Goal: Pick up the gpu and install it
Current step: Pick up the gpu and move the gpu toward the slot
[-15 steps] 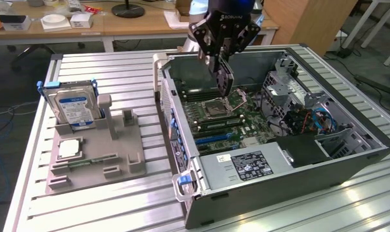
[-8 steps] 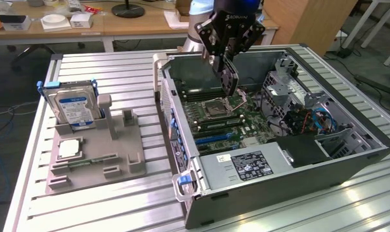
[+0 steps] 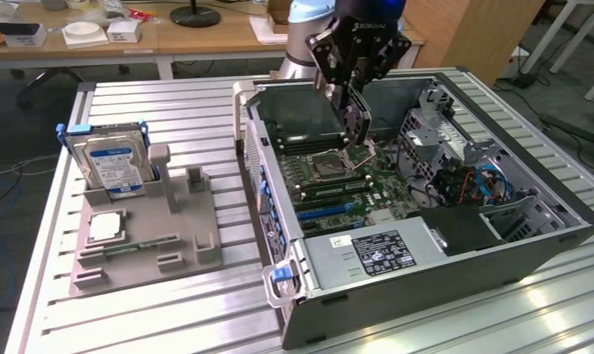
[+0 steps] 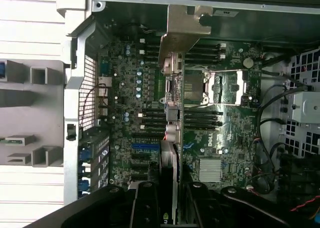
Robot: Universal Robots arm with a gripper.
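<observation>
gpu (image 3: 358, 124) x1, in 1 claw (image 4: 172, 213), over 1 PC case (image 3: 425, 295)

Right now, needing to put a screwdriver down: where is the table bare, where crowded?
Bare table runs between the grey fixture and the near edge, between the hard drive and the far edge, and between the case and the near edge. Crowded: inside the case, where the gripper holds the gpu over the board.
</observation>
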